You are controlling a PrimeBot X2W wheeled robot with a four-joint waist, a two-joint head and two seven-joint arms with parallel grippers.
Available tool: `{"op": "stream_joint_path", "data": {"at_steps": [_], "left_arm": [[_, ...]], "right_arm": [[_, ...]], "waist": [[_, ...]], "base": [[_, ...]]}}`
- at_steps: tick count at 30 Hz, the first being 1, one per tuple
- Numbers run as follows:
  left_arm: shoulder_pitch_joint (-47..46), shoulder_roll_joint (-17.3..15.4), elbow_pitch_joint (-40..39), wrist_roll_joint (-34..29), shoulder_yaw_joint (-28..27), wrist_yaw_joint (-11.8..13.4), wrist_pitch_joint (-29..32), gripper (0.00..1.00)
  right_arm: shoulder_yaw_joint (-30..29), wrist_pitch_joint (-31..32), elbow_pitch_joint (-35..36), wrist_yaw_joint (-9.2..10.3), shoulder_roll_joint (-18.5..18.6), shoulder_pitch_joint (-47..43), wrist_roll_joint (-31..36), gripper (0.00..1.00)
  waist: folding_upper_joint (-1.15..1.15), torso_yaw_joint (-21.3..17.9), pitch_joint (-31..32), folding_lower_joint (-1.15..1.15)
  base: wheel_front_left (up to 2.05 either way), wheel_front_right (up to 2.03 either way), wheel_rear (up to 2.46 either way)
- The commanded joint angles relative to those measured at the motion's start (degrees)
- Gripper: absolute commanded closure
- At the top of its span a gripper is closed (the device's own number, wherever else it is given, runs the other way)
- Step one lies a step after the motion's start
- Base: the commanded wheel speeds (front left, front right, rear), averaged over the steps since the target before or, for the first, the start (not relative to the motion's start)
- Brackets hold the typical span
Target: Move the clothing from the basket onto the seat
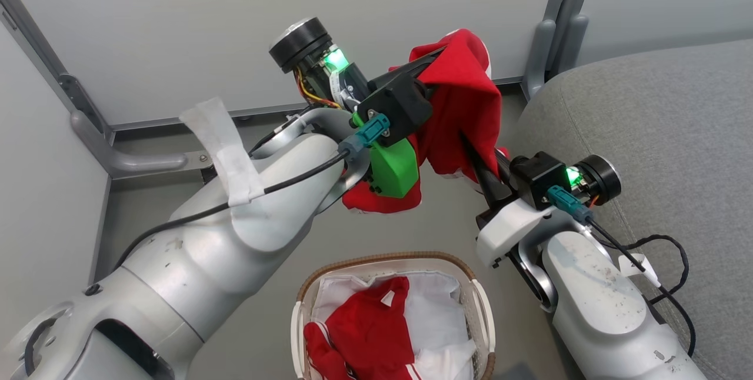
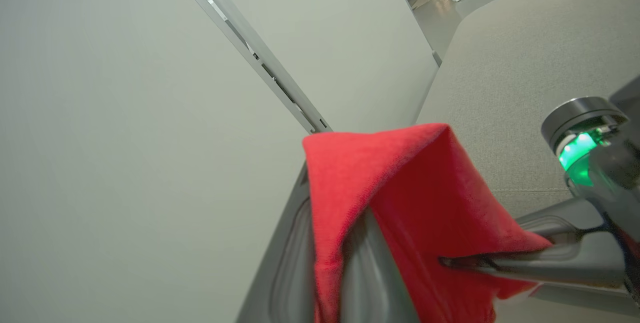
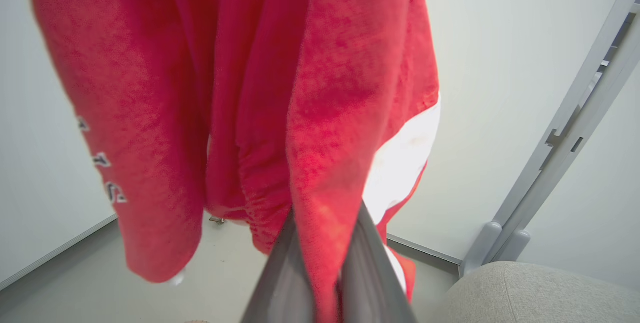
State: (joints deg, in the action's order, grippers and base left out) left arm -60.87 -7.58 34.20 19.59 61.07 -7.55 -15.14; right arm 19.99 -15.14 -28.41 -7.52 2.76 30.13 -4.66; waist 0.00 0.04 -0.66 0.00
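Both grippers hold the red garment [image 1: 465,103] in the air, over the floor between the basket [image 1: 388,262] and the rounded corner of the seat [image 1: 647,133], touching neither. The left gripper [image 1: 438,59] is clenched on an upper fold. The right gripper [image 1: 473,153] is clamped on a lower one, with cloth squeezed between its dark fingers [image 3: 282,278]. Folds hide the tips, so both bites may be shallow.

The step looks like a hand-over from the left gripper to the right. It calls for the left gripper to let go once the right has hold, and the right arm to carry on alone, so the cloth neither stretches nor slips. The hanging hem should clear the seat's near edge, and the final release should come well in from that edge.

The garment is a limp, matte knit that drapes in deep folds, with a white panel and small lettering. The seat is coarse grey weave and should hold it. The basket is perforated white plastic with a brown woven rim, and a second red piece [image 1: 370,327] lies in it on a white liner [image 1: 435,309].
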Motion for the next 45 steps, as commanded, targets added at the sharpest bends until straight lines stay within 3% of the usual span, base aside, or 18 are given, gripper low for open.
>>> {"op": "stream_joint_path", "data": {"at_steps": [1, 8, 10, 12, 13, 24, 31, 37, 45], "left_arm": [[1.18, -0.54, 0.05, 0.5, -0.52, 0.15, -0.01, 1.0], [5.06, -1.83, -0.71, 2.77, -2.75, 0.57, -0.01, 1.0], [6.44, -2.05, -1.39, 3.21, -3.37, 0.71, -0.01, 0.71], [8.29, -2.15, -2.2, 3.83, -4.43, 0.9, -0.02, 0.07], [9.37, -2.15, -2.62, 4.05, -5.03, 0.92, 0.0, 0.0], [21.37, -1.55, -6.89, 8.77, -10.88, 0.41, 0.01, 0.0], [26.56, -1.8, -8.57, 7.58, -13.71, 0.33, 0.01, 0.0], [30.23, -1.43, -9.7, 6.06, -16.28, 0.5, 0.01, 0.0], [31.17, -1.07, -9.65, 2.85, -18.52, 0.41, 0.01, 0.0]], "right_arm": [[-0.05, -0.02, -0.14, 0.06, 0.24, 0.49, -0.42, 1.0], [-0.9, -0.02, 0.8, 0.06, 0.51, 1.19, 0.12, 1.0], [-1.45, -0.02, 1.11, 0.06, 0.61, 1.34, 0.3, 1.0], [-2.26, -0.02, 1.53, 0.06, 0.79, 1.86, 0.58, 1.0], [-2.8, -0.02, 1.82, 0.06, 0.88, 2.09, 0.77, 1.0], [-10.02, -0.02, 5.0, 0.06, 0.84, 1.81, 2.69, 1.0], [-11.94, -0.02, 6.26, 0.06, 1.89, 0.78, 3.28, 1.0], [-12.7, -0.02, 7.98, 0.06, 2.83, 0.81, 3.63, 1.0], [-13.74, -0.02, 9.63, 0.06, 3.78, 1.46, 3.59, 1.0]], "waist": [[0.0, 0.06, -0.13, 0.0], [0.0, 0.24, -0.79, 0.0], [0.0, 0.34, -1.09, 0.0], [0.0, 0.49, -1.51, 0.0], [0.0, 0.58, -1.76, 0.0], [0.0, 0.31, -4.24, 0.0], [0.0, -0.95, -5.39, 0.0], [0.0, -4.12, -6.87, 0.0], [0.0, -11.16, -9.76, 0.0]], "base": [[0.0, 0.0, 0.0], [0.0, 0.0, 0.0], [0.0, 0.0, 0.0], [0.0, 0.0, 0.0], [0.0, 0.0, 0.0], [0.0, 0.0, 0.0], [0.0, 0.0, 0.0], [0.0, 0.0, 0.0], [0.0, 0.0, 0.0]]}}
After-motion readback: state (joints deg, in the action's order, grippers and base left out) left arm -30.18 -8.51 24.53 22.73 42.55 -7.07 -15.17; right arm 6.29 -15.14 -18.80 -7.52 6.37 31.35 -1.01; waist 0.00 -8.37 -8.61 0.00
